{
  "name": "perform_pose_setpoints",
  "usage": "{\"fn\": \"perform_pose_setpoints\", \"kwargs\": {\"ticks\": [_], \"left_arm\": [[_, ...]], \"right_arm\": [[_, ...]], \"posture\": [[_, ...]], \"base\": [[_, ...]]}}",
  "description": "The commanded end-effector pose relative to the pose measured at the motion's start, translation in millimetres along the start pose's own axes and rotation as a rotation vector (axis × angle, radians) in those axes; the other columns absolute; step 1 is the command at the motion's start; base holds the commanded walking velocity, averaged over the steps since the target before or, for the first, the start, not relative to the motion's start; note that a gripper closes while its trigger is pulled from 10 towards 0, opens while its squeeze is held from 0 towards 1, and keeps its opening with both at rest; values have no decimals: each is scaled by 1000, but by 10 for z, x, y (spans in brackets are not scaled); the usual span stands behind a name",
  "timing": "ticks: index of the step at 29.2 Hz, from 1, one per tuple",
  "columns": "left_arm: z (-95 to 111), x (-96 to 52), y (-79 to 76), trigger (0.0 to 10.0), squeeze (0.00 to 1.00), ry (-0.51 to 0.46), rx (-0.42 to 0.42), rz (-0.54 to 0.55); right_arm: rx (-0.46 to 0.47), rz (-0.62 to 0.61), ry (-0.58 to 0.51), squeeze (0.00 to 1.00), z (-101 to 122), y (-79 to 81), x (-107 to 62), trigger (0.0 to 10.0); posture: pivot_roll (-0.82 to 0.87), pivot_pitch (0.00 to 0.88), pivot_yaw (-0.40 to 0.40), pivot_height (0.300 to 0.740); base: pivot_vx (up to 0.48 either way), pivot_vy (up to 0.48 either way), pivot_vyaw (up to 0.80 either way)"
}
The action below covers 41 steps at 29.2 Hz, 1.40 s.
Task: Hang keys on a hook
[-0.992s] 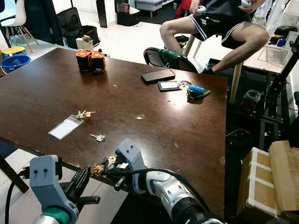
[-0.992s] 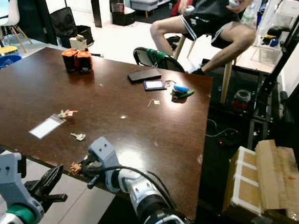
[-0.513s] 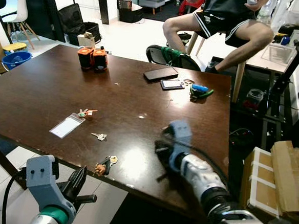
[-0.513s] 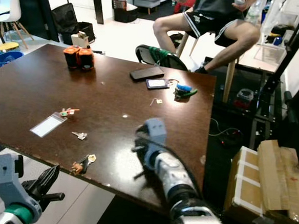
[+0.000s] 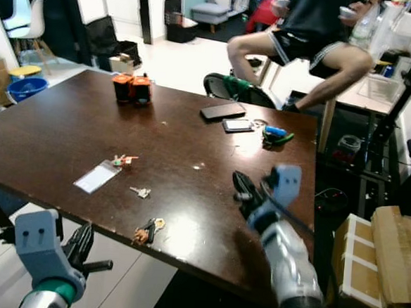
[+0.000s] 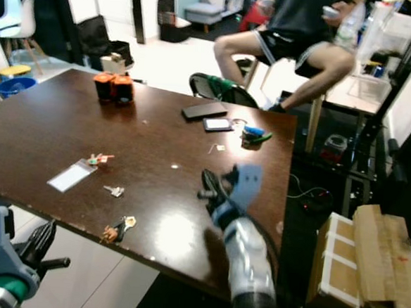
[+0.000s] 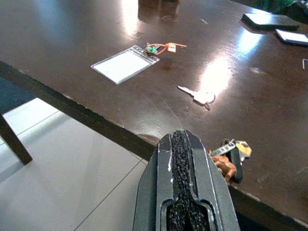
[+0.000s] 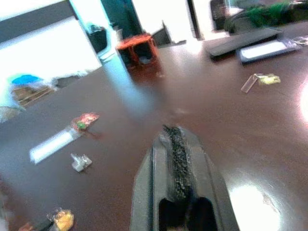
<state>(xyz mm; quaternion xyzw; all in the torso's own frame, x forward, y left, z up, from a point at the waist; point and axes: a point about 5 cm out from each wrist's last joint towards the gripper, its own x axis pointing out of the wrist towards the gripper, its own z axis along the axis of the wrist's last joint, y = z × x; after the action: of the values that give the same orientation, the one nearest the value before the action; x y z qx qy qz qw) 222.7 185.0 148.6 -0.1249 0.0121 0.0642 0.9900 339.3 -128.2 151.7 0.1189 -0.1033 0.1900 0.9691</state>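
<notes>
My right gripper has swung away from the near table edge, where it was at the key bunch a second ago, and now hangs over the right side of the dark table, its fingers pressed together on nothing. The key bunch lies by itself at the near edge (brown fob, black key head, a small yellowish tag). My left gripper is above the level of the table's near edge, its fingers also clenched and empty, pointing toward the bunch just past the rim.

Other things lie around: a single loose key, a clear badge holder with a green and orange tag beside it, two orange and black blocks at the far side, a dark phone, a smaller phone and a blue and green item. A person sits on a chair beyond the table, and cardboard boxes stand at my right.
</notes>
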Motion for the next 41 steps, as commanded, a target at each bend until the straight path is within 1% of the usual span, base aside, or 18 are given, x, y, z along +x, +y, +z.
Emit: {"fn": "perform_pose_setpoints", "kwargs": {"ticks": [1, 2, 3, 4, 5, 6, 8, 10, 13, 14, 20, 22, 23, 27, 31, 35, 39, 41], "left_arm": [[-27, -120, -4, 10000, 0, 26, 19, 0], [-27, -120, -4, 10000, 0, 26, 19, 0], [-63, -181, -7, 10000, 0, 49, 29, -7], [-63, -181, -7, 10000, 0, 49, 29, -7], [-87, -218, -8, 10000, 0, 64, 36, -11], [-87, -218, -8, 10000, 0, 64, 36, -11], [-145, -290, 67, 10000, 0, 38, 63, 34], [-145, -290, 67, 10000, 0, 38, 63, 34], [-177, -333, 85, 10000, 0, -5, 129, 40], [-184, -326, 82, 10000, 0, -11, 125, 43], [-178, -308, 80, 10000, 0, -21, 112, 53], [-166, -291, 70, 10000, 0, -28, 107, 55], [-159, -277, 58, 10000, 0, -34, 103, 54], [-209, -234, 59, 10000, 0, -53, 100, 59], [-278, -187, 126, 10000, 0, -72, 103, 90], [-239, -180, 101, 10000, 0, -85, 116, 57], [-241, -181, 102, 10000, 0, -85, 117, 57], [-218, -190, 94, 10000, 0, -94, 106, 56]], "right_arm": [[-111, -8, -20, 0, -6, -9, -225, 10000], [-111, -8, -20, 0, -6, -9, -225, 10000], [-192, 6, 20, 0, -79, -27, -363, 10000], [-192, 6, 20, 0, -79, -27, -363, 10000], [-243, 21, 51, 0, -128, -34, -447, 10000], [-243, 21, 51, 0, -128, -34, -447, 10000], [-296, 14, 119, 0, -273, -71, -622, 10000], [-296, 14, 119, 0, -273, -71, -622, 10000], [-292, -42, 164, 0, -361, -79, -773, 10000], [-270, -71, 189, 0, -406, -94, -809, 10000], [-250, -108, 225, 0, -457, -109, -862, 10000], [-276, -104, 268, 0, -524, -114, -894, 10000], [-295, -89, 318, 0, -611, -115, -928, 10000], [-299, -81, 365, 0, -732, -111, -983, 10000], [-272, -108, 348, 0, -721, -107, -997, 10000], [-241, -114, 313, 0, -656, -94, -969, 10000], [-235, -112, 310, 0, -654, -88, -959, 10000], [-206, -121, 277, 0, -605, -76, -930, 10000]], "posture": [[-21, 0, 119, 740], [-21, 0, 119, 740], [-27, 0, 123, 740], [-27, 0, 123, 740], [-27, 0, 123, 740], [-27, 0, 123, 740], [-39, 0, 129, 740], [-39, 0, 129, 740], [-29, 0, 123, 740], [-29, 0, 123, 740], [-28, 0, 127, 740], [-31, 0, 130, 740], [-31, 0, 134, 740], [-27, 0, 125, 740], [-32, 0, 126, 740], [-32, 0, 132, 740], [-32, 0, 132, 740], [-35, 0, 135, 740]], "base": [[0, 0, 0], [0, 0, 0], [0, 0, 0], [0, 0, 0], [0, 0, 0], [0, 0, 0], [0, 0, 0], [0, 0, 0], [0, 0, 0], [0, 0, 0], [0, 0, 0], [0, 0, 0], [0, 0, 0], [0, 0, 0], [0, 0, 0], [0, 0, 0], [0, 0, 0], [0, 0, 0]]}}
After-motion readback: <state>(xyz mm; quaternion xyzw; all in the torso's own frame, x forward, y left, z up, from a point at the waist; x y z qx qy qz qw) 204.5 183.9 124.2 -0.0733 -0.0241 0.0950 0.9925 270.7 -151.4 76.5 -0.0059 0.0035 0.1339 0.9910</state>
